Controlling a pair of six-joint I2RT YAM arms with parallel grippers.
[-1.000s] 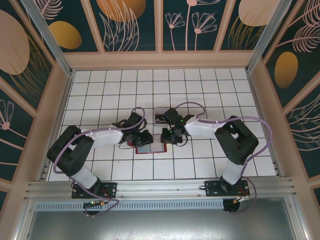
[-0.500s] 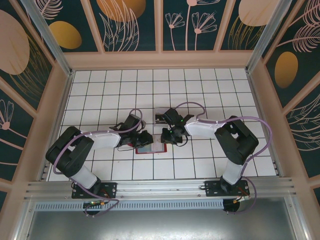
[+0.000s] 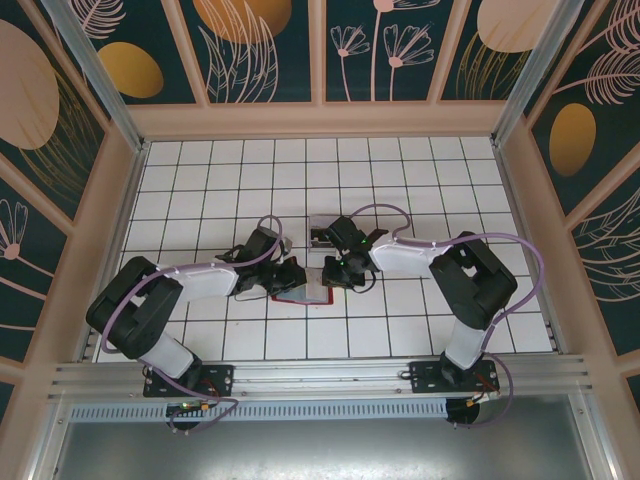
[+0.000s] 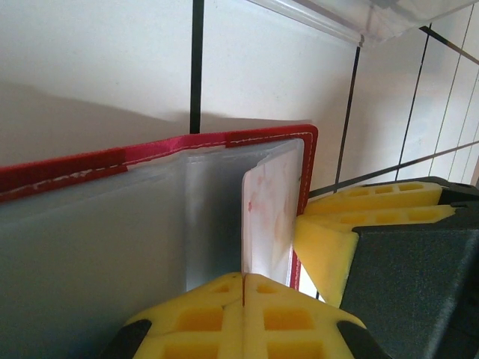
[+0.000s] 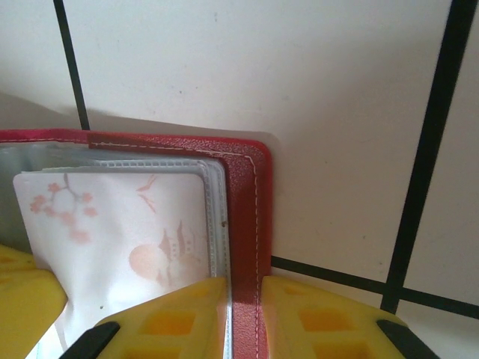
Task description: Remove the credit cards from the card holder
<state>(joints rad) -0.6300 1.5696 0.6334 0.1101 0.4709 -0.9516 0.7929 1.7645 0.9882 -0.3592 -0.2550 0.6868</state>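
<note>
Counter: white tiles with black grid lines [image 3: 400,180], closed in by walls [image 3: 260,50] painted with pale plants on dark blue.

Card holder: the red card holder [image 3: 300,297] lies open on the counter with its grey inner side up.

Credit card: a pale credit card [image 4: 271,202] with a faint pink drawing of a branch, a sun and a tower. It stands partly out of the clear pocket at the right end of the card holder, beside the stitched red border. I cannot tell how much of it is still inside the pocket.

Left fingers: the yellow left fingers [image 4: 238,293] are over the grey inner side of the card holder. They are pressed together on the edge of the credit card, which stands thin between them.

Right fingers: the right fingers [image 5: 213,310] are at the right end of the card holder. They are almost closed and pinch its red border; the border runs between the two yellow tips.

Clear box: a clear box [image 3: 322,235] stands just behind the card holder.
</note>
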